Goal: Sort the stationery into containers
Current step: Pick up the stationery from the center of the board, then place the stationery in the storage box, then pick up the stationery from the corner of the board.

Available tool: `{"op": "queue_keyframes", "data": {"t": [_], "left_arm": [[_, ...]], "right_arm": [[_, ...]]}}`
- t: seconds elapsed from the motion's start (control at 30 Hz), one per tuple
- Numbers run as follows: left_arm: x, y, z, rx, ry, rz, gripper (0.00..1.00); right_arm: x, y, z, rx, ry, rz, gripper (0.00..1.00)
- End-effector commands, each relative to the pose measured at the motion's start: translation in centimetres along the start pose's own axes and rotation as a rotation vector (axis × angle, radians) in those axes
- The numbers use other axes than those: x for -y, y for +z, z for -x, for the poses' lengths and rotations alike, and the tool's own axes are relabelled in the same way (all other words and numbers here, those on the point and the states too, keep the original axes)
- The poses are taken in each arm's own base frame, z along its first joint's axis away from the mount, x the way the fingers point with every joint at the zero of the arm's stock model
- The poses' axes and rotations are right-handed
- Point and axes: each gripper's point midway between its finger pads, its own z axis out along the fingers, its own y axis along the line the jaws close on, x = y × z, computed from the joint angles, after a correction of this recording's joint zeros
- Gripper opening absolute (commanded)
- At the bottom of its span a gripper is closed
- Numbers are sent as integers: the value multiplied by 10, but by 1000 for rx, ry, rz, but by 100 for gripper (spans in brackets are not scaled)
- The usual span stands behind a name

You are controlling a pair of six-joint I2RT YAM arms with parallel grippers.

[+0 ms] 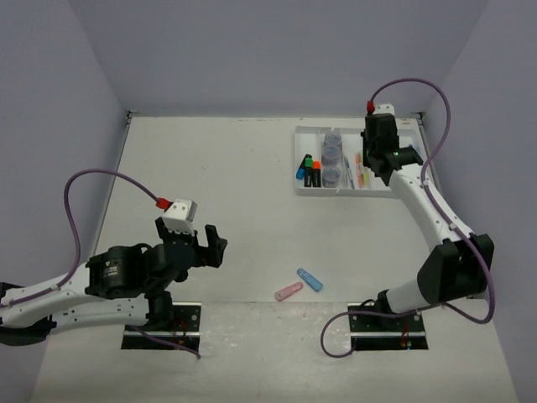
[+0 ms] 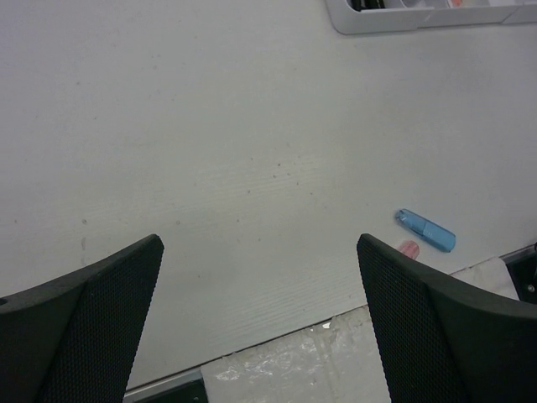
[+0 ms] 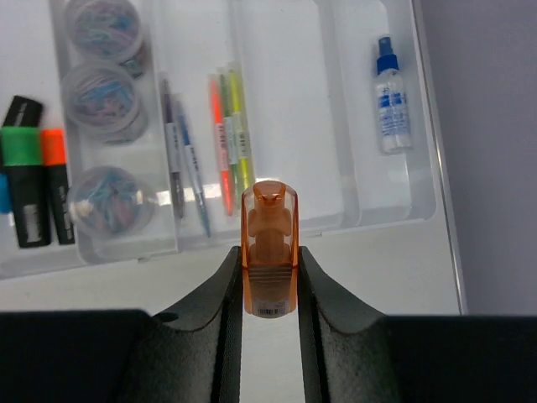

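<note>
My right gripper [image 3: 268, 267] is shut on an orange capsule piece [image 3: 269, 231], held tilted high above the white divided tray [image 3: 285, 101]. In the tray lie three round jars [image 3: 101, 92], highlighters [image 3: 25, 180], thin pens [image 3: 226, 143] and a blue-capped bottle [image 3: 390, 92]. A blue capsule piece [image 1: 310, 280] and a pink one [image 1: 288, 291] lie on the table near the front. My left gripper [image 1: 205, 243] hovers open and empty to their left, and its wrist view shows the blue piece [image 2: 425, 231] and the pink piece [image 2: 409, 248] beside its right finger.
The tray [image 1: 300, 159] sits at the back right, close to the right wall. Purple cables loop from both arms. The mat's front edge and a metal base plate [image 2: 294, 361] run just below the left gripper.
</note>
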Motion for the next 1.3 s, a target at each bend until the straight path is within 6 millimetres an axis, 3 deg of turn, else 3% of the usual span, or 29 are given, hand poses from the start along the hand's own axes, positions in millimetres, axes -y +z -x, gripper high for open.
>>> {"op": "queue_keyframes", "data": {"t": [0.0,0.13,0.2,0.27,0.4,0.5,0.57,0.67,0.77,0.83,0.9,1.07,1.17,1.27], "left_arm": [[12,9,-4,-8,37,-9,100],[25,17,-12,-27,60,-46,100],[34,22,-20,-50,74,-65,100],[42,29,-26,-69,96,-69,100],[62,43,-40,-114,171,-94,100],[78,54,-52,-147,239,-133,100],[96,65,-64,-174,277,-179,100],[114,73,-84,-225,343,-255,100],[133,82,-104,-267,392,-320,100],[144,86,-119,-295,441,-340,98],[151,93,-133,-324,489,-333,94],[159,106,-173,-415,617,-311,83],[167,105,-189,-449,659,-331,76],[166,110,-202,-475,687,-315,72]], "right_arm": [[33,56,18,-46,91,-143,0],[39,104,15,-123,71,-168,4],[45,122,15,-145,40,-215,15],[47,138,9,-171,27,-244,33],[43,145,11,-194,39,-239,62],[43,138,23,-184,66,-231,72],[40,125,30,-166,96,-195,75],[28,86,38,-125,153,-127,75],[-4,32,44,-11,243,64,75],[-19,-19,37,103,304,202,75],[-36,-42,25,126,331,311,74],[-56,-66,-23,75,294,421,74],[-55,-71,-41,71,285,434,74],[-49,-83,-45,101,278,440,74]]}}
